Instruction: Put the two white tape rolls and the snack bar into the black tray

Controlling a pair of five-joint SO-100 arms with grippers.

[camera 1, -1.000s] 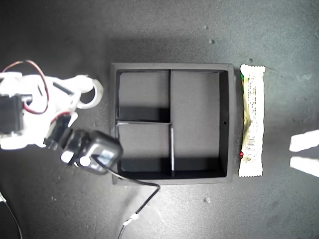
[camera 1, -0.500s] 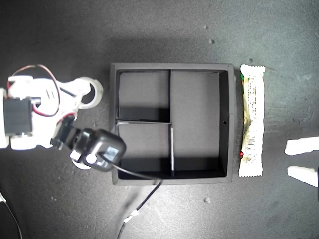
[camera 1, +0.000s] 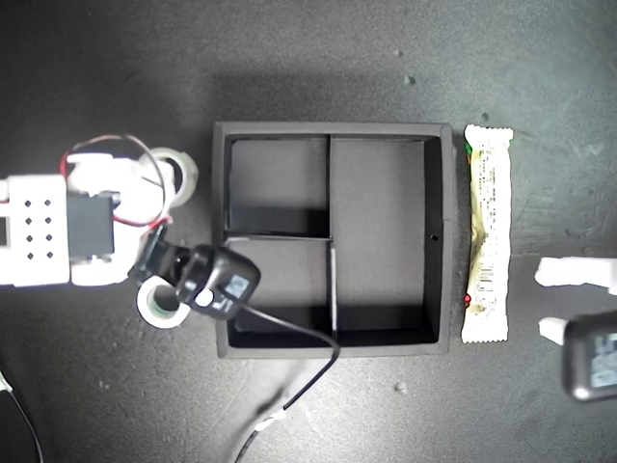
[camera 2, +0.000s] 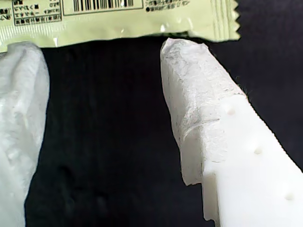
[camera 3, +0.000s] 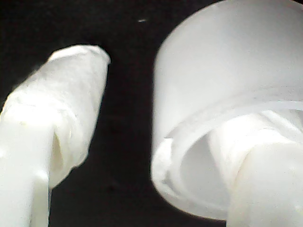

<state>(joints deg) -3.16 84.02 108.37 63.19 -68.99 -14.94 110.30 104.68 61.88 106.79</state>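
Over the last second the arm at the exterior view's left has slid toward the black tray [camera 1: 439,236], uncovering a tape roll with a greenish core [camera 1: 160,306] at the lower left of that view, just off the tray's lower-left corner, while the other arm has crept in from the exterior view's right edge toward the snack bar [camera 1: 485,234]. Both arms, then, look to be closing on their first pick-ups; nothing sits in the tray yet, so the task is judged to be at its very start. The second gripper [camera 3: 156,137] stands parted, with one finger threaded through the open centre of a white tape roll [camera 3: 222,94] and the other finger [camera 3: 57,118] outside its wall with dark table between, so it has not pinched the roll (which of the two rolls this is the wrist view alone does not settle, though the upper roll [camera 1: 183,174] lies against that arm's white fingers). The first gripper [camera 2: 102,123] is also spread wide, empty, its tips just short of the bar's crimped end, which lies across the gap ahead. The bar rests lengthwise just beside the tray's right wall.
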